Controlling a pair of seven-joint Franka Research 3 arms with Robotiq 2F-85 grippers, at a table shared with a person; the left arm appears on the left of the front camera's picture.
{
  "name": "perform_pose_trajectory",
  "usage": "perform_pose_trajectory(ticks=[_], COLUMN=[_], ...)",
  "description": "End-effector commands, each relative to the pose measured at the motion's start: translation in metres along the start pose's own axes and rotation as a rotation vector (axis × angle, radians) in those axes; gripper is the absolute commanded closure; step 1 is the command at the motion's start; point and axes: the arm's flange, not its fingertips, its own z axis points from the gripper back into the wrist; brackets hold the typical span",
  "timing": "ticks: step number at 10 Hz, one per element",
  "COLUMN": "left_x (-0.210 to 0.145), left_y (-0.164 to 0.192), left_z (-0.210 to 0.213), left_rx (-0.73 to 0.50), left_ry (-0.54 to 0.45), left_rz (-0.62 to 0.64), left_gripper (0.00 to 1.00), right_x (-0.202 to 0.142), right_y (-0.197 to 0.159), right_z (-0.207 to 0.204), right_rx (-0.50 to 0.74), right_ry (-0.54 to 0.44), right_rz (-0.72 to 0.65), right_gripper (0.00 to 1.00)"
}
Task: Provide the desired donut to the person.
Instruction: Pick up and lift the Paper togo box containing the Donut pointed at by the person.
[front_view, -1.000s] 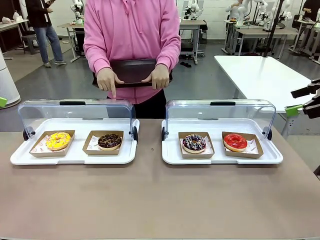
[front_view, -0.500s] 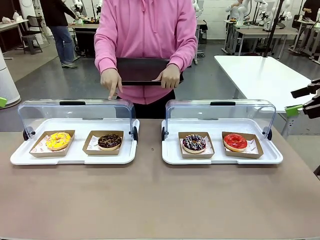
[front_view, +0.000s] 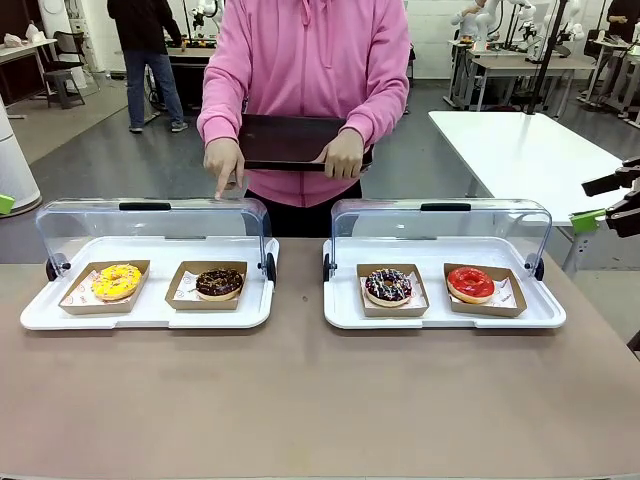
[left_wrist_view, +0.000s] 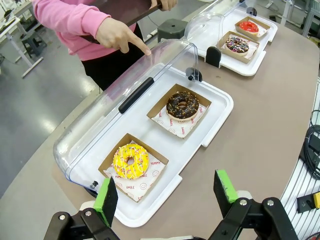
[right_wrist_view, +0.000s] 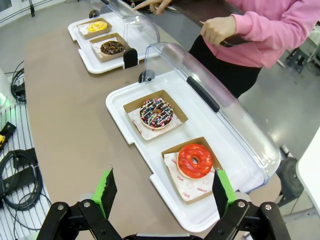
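A smooth grey floor (front_view: 120, 165) runs back through a large, evenly lit workshop room to a white wall (front_view: 430, 30). The brown desk (front_view: 300, 400) takes up the foreground. Beyond its right end stands a white table (front_view: 520, 150), bright under the room light. Farther back on the right are grey work tables (front_view: 500, 65). At far left a dark chair (front_view: 62, 70) stands near another table (front_view: 15, 52), and a person in a dark top and jeans (front_view: 148, 45) stands on the floor behind.

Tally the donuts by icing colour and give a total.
Yellow donut: 1
Brown donut: 1
Dark donut with coloured sprinkles: 1
Red donut: 1
Total: 4
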Motion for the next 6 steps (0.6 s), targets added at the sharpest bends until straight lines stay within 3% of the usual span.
perform_pose_trajectory(ticks=[1, 6], left_x=[-0.0007, -0.0007], left_y=[-0.0001, -0.0001], left_z=[-0.0006, -0.0006], left_rx=[-0.007, -0.007], left_ry=[0.001, 0.001], left_rz=[0.003, 0.003], left_gripper=[0.0, 0.0], right_x=[-0.0007, -0.0007], right_y=[-0.0003, -0.0003], right_z=[-0.0019, -0.0019], right_rx=[0.01, 0.01], right_ry=[-0.002, -0.002], right_rz=[-0.001, -0.001], right_gripper=[0.0, 0.0])
